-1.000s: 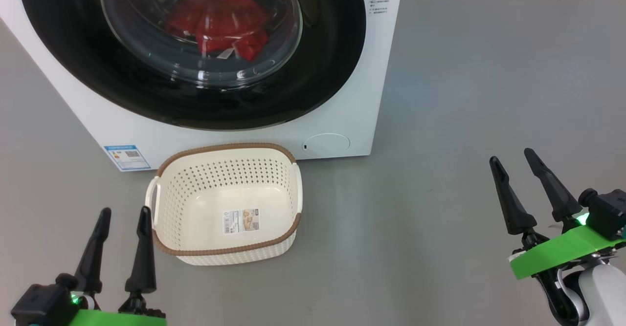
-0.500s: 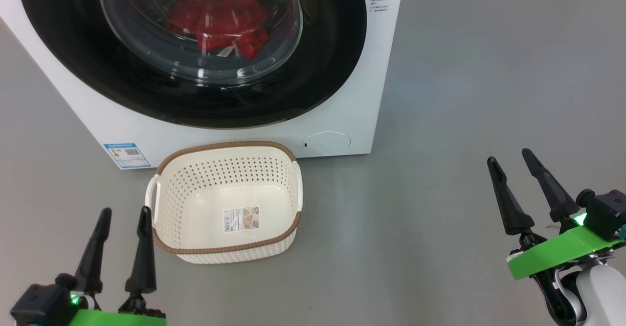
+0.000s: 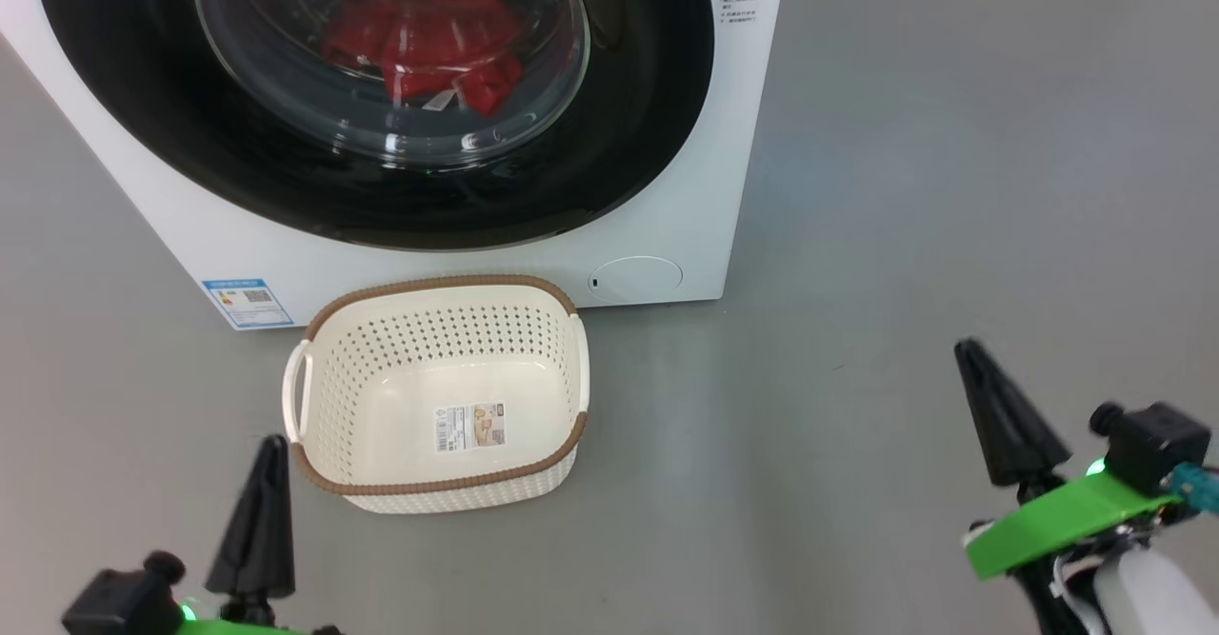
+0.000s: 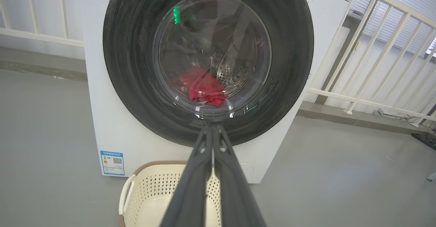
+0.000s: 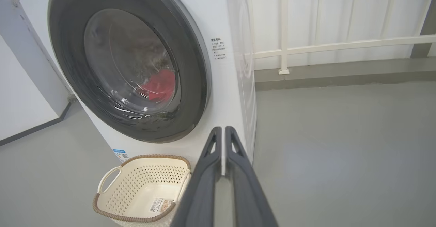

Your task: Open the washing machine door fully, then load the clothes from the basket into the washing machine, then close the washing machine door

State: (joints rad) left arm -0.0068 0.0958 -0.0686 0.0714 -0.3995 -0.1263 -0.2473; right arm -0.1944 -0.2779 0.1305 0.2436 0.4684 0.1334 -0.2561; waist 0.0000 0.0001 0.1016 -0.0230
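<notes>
Left gripper (image 3: 269, 454) and right gripper (image 3: 973, 359) low in the foreground, each with fingers pressed together; a second ago both were spread. The basket (image 3: 438, 284) sits just ahead of the left gripper. Beyond, the clothes (image 3: 419, 35) lie behind the apparently closed washing machine door (image 3: 619, 140).

White washing machine (image 3: 667, 221) with glossy black washing machine door (image 3: 629, 140); bright red clothes (image 3: 419, 26) behind its clear window (image 3: 267, 73). Blue sticker (image 3: 246, 304) low on the white front. Cream-white basket (image 3: 429, 349) patterned with rows of round holes, with a brown woven-look rim and a printed label (image 3: 469, 427). Plain grey floor (image 3: 905, 188).
</notes>
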